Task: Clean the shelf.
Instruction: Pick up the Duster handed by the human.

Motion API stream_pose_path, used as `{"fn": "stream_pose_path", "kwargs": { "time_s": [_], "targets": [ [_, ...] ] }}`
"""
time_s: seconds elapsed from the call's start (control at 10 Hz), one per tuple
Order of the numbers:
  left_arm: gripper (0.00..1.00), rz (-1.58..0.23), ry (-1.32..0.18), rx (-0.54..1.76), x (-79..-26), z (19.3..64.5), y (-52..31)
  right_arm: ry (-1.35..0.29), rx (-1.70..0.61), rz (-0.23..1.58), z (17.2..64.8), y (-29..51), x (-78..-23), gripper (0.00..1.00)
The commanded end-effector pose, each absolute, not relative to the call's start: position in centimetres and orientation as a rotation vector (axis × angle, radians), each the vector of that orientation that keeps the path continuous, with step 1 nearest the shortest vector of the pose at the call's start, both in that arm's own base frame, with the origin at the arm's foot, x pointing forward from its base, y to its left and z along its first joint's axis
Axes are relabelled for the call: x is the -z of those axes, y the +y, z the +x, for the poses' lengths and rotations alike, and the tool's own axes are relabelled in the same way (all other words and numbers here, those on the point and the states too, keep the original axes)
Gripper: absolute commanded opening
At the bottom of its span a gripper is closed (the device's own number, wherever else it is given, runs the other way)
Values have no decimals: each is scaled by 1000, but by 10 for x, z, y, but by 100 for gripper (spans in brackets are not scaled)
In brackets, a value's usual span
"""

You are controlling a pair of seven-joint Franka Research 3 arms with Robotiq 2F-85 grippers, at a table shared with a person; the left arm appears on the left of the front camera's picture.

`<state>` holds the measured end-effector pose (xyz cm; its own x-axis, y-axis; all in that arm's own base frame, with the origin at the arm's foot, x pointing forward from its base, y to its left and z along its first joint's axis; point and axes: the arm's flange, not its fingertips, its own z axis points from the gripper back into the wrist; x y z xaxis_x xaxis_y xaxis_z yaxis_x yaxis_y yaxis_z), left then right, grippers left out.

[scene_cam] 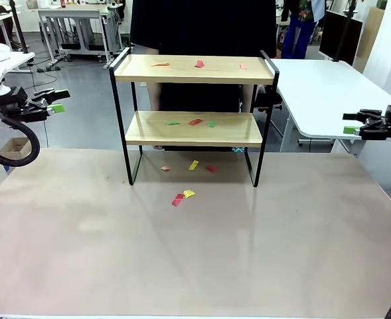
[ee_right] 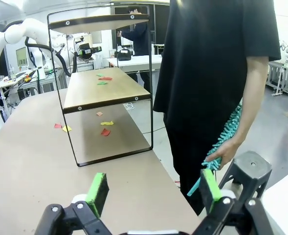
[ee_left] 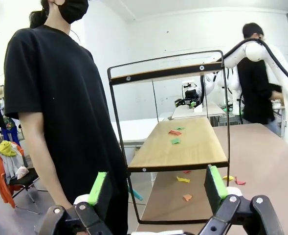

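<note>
The shelf [scene_cam: 194, 70] stands mid-table, two light wooden boards in a black frame. Paper scraps lie on its top board [scene_cam: 199, 64], on its lower board [scene_cam: 195, 121], on the table under it [scene_cam: 193, 165] and in front of it [scene_cam: 189, 194]. My left gripper [scene_cam: 56, 103] hovers open off the table's left side, level with the shelf. My right gripper [scene_cam: 350, 125] hovers open off the right side. In the left wrist view the open left gripper [ee_left: 157, 185] faces the shelf's end [ee_left: 175, 147]. In the right wrist view the open right gripper [ee_right: 153, 188] faces the other end [ee_right: 102, 90].
A person in a black shirt [scene_cam: 202, 26] stands right behind the shelf, holding a teal fluffy duster [ee_right: 227, 134] down by the hand [ee_right: 221, 152]. A white table [scene_cam: 328, 93] stands at the far right. Wide bare tabletop [scene_cam: 195, 259] lies in front of the shelf.
</note>
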<state>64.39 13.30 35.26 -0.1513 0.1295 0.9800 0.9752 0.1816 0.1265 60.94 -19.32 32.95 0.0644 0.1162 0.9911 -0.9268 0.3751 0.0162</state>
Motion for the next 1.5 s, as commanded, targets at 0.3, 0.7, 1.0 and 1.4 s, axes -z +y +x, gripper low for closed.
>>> {"fn": "stream_pose_path", "kwargs": {
  "time_s": [0.3, 0.7, 1.0, 1.4],
  "targets": [
    [100, -1101, -1505, 1113, -355, 643, 136, -1249, -954, 855, 610, -193, -331, 100],
    [100, -1101, -1505, 1113, -355, 643, 136, -1249, -954, 855, 610, -193, -331, 100],
    [100, -1101, -1505, 1113, -355, 643, 136, -1249, -954, 855, 610, -193, -331, 100],
    [100, -1101, -1505, 1113, -355, 643, 136, -1249, -954, 855, 610, -193, -331, 100]
  ]
}}
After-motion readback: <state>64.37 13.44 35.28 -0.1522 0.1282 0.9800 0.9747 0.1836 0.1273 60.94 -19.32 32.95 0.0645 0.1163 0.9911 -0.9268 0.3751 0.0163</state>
